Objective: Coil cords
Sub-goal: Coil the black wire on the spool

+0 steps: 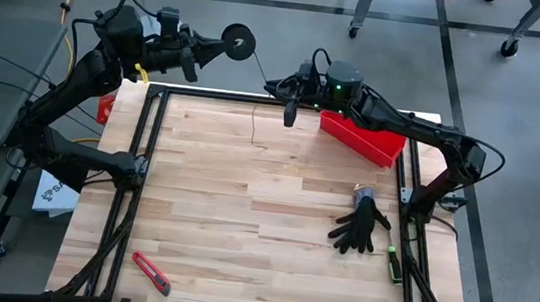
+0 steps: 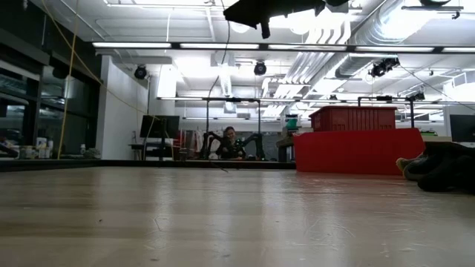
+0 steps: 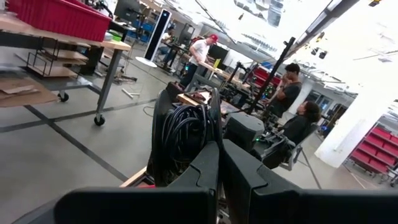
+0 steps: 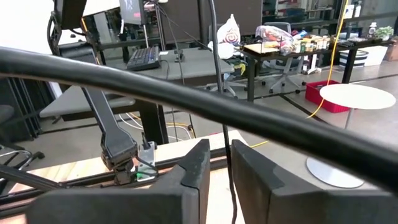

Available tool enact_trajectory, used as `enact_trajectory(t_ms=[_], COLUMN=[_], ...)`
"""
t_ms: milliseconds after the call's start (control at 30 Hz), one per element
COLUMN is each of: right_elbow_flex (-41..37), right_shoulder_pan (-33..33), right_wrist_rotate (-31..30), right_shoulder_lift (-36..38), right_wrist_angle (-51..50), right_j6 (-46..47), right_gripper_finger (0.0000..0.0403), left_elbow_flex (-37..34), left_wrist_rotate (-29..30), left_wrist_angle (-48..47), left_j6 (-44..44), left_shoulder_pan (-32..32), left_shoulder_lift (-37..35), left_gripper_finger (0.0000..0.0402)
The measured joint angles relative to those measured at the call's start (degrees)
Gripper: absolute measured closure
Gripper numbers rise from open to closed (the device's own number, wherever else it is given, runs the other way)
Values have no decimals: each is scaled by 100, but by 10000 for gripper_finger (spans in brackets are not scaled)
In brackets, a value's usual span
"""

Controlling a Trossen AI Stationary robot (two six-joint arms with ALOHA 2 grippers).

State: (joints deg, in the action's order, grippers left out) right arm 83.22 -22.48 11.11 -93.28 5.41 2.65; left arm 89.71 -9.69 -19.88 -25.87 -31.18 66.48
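Upper left of the high view, left gripper: raised past the table's far edge, jaws pressed together on the black spool. Held high like this, the spool stays clamped and the cord can hang clear.
Spool in the left wrist view: the spool sits between the two dark fingers, wound with dark turns, so it is judged to be the anchor for coiling.
Upper centre, cord: a very thin dark line runs from the spool down and right toward the table's far edge, then trails onto the wood. Its loose end lies on the table near the top centre.
Upper centre-right, right gripper: hovers above the table's far edge, just beside the cord. In the right wrist view the cord passes through the narrow gap between its fingers, which stand slightly apart. Whether they pinch the cord or only guide it, I cannot tell.
Why so placed: one arm holds the spool, the other likely feeds the line.
Right of the frame, bystanders: red bin, black glove; lower left, red cutter. All lie well apart from the cord.
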Motion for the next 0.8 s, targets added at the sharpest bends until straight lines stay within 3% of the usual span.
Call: enact_trajectory(t_ms=[167,500,800], right_elbow_flex=[0,-2,0], right_shoulder_pan=[0,2,13], right_wrist_rotate=[-1,-101,-101], right_shoulder_lift=[0,0,-37], right_wrist_angle=[-32,-190,36], right_j6=[-10,119,268], right_gripper_finger=[395,340,336], left_elbow_flex=[0,0,0], left_wrist_rotate=[182,203,190], left_wrist_angle=[7,48,57], left_j6=[-48,-202,-240], left_shoulder_pan=[0,0,2], left_shoulder_lift=[0,2,10], left_gripper_finger=[397,397,397])
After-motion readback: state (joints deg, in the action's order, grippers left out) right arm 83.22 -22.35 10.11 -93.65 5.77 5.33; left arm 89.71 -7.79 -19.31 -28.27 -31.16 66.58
